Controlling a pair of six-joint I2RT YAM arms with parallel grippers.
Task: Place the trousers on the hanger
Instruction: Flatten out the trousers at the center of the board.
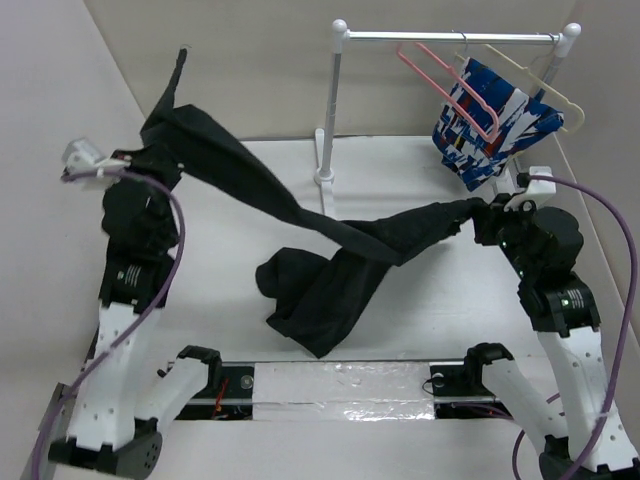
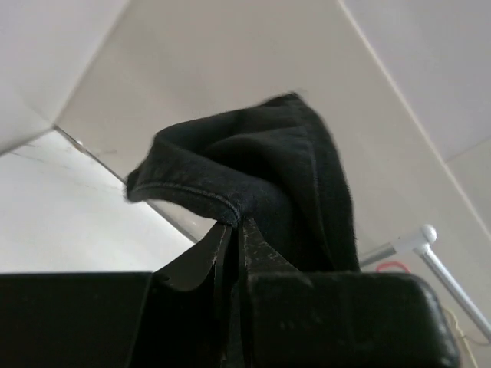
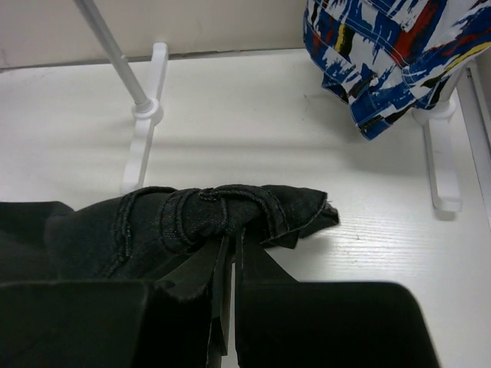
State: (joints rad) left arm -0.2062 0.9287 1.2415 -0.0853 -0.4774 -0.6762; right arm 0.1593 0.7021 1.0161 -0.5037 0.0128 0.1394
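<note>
The black trousers [image 1: 330, 270] stretch across the table between both arms, sagging in the middle with a bunched part resting on the table. My left gripper [image 1: 160, 135] is shut on one end, held high at the far left; the left wrist view shows the cloth [image 2: 253, 169] pinched in its jaws. My right gripper [image 1: 480, 212] is shut on the other end, at the right near the rack; the right wrist view shows a bunched hem [image 3: 207, 215] in its jaws. The pink hanger [image 1: 450, 85] hangs on the rail at the back right.
A white clothes rack [image 1: 338, 100] stands at the back, its rail [image 1: 450, 38] running right. A cream hanger with a blue, white and red patterned garment [image 1: 495, 120] hangs beside the pink one. White walls enclose the table on the left and back.
</note>
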